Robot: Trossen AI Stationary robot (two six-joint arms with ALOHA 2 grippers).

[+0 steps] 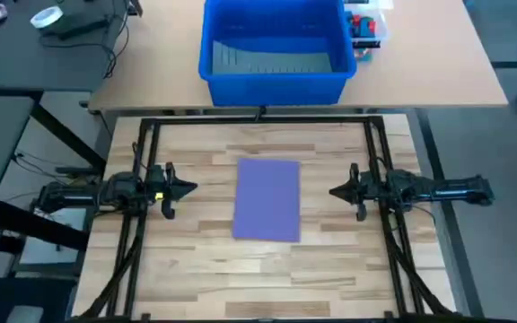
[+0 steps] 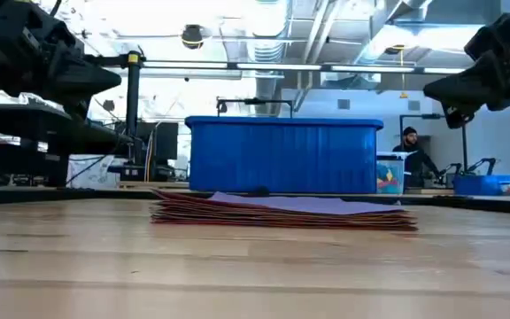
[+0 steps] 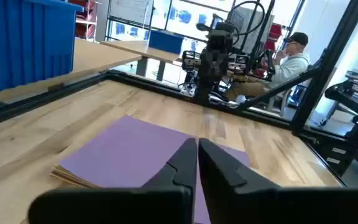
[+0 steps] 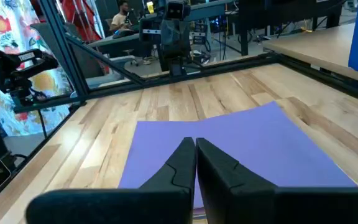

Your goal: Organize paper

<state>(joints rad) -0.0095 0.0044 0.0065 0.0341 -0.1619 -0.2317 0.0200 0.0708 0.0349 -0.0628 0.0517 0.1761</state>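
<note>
I am judging this as the very start of the job: the paper (image 1: 267, 199) is lying as one neat stack in the middle of the worktop (image 1: 205, 269), purple sheet on top, with reddish and yellowish edges showing underneath in the low view. I am holding both arms raised off the wood, one at each side. The left end effector (image 1: 189, 188) is hanging just off the stack's left edge and the right end effector (image 1: 337, 191) just off its right edge, both pointing inward at it, neither touching. Both are pinched narrow, fingers nearly together, holding nothing. Next I am expecting to lower one tip onto the top sheet and slide it free. The blue bin (image 1: 275, 49) is sitting beyond the frame.
</note>
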